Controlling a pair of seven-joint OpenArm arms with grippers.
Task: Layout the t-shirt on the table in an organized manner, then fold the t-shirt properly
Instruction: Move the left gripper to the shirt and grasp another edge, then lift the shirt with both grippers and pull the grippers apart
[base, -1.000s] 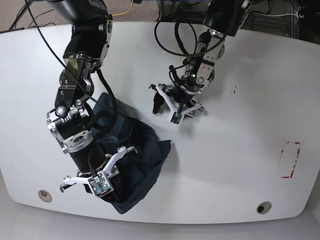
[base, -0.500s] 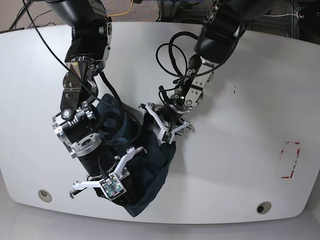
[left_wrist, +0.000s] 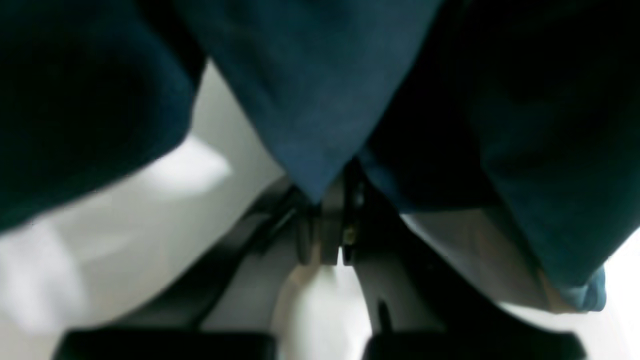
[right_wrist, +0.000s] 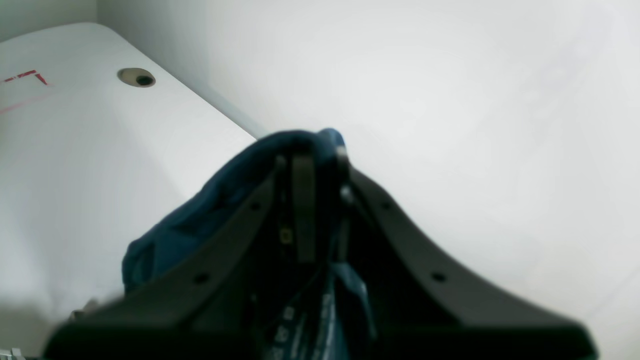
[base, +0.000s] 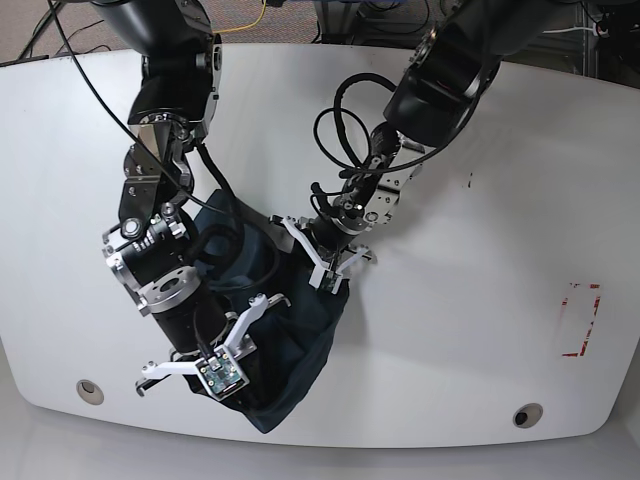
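T-shirt (base: 290, 330) bunched on the table (base: 480, 300), pinched between both closed claws: left claw (base: 325, 262), right claw (base: 215, 372).

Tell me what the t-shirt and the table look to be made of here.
The t-shirt looks like soft, matte navy knit fabric, probably cotton: it bunches and drapes in loose folds with no shine. The table looks like a hard, glossy white laminate or coated board, since it mirrors light and shows faint reflections; the exact core material cannot be told.

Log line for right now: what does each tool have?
phase: layout, not yet spread | t-shirt: bunched on table | left tool: shut on t-shirt edge | right tool: shut on t-shirt
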